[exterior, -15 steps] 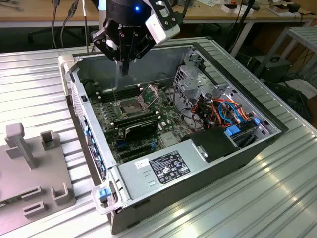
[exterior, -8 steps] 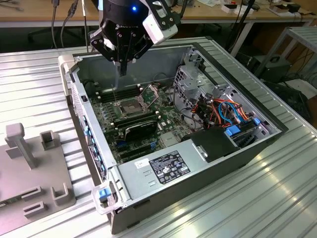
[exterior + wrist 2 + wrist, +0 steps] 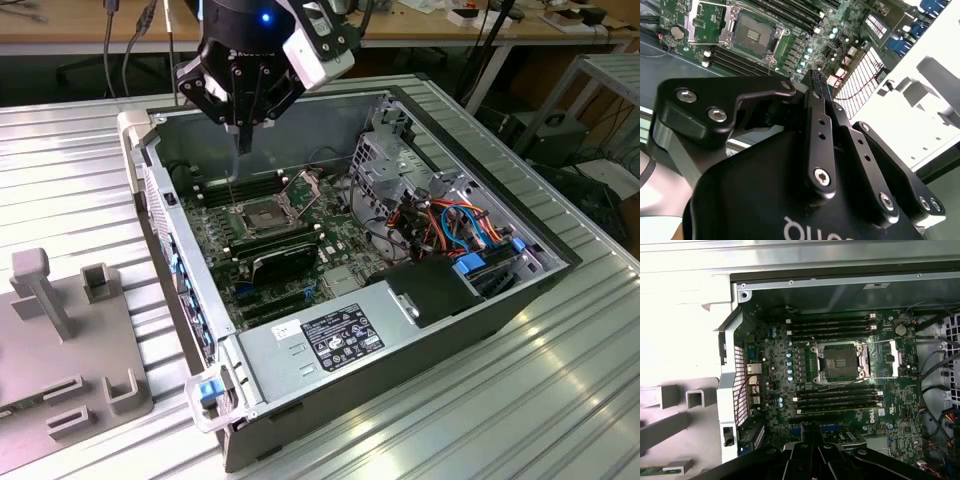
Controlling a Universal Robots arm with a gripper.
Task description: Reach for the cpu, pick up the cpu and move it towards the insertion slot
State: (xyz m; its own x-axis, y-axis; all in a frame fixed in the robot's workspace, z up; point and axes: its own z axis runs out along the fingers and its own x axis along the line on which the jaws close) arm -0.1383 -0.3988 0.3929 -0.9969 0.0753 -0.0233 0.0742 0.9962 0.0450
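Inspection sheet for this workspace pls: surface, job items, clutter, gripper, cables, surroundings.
Surface: ribbed metal table with an open computer case on it.
Job's things: insertion slot on the motherboard; its hinged plate is raised and the dark centre is exposed.
Clutter: grey fixture with posts on the table at the exterior view's left.
Grippers: gripper hangs above the open case, near the slot and apart from it.
Cables: red, orange and blue bundle inside the case, away from the slot.
Surroundings: wooden bench behind.

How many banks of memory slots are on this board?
2: one bank between the socket and the case wall, one on the socket's opposite side. Others may be hidden.
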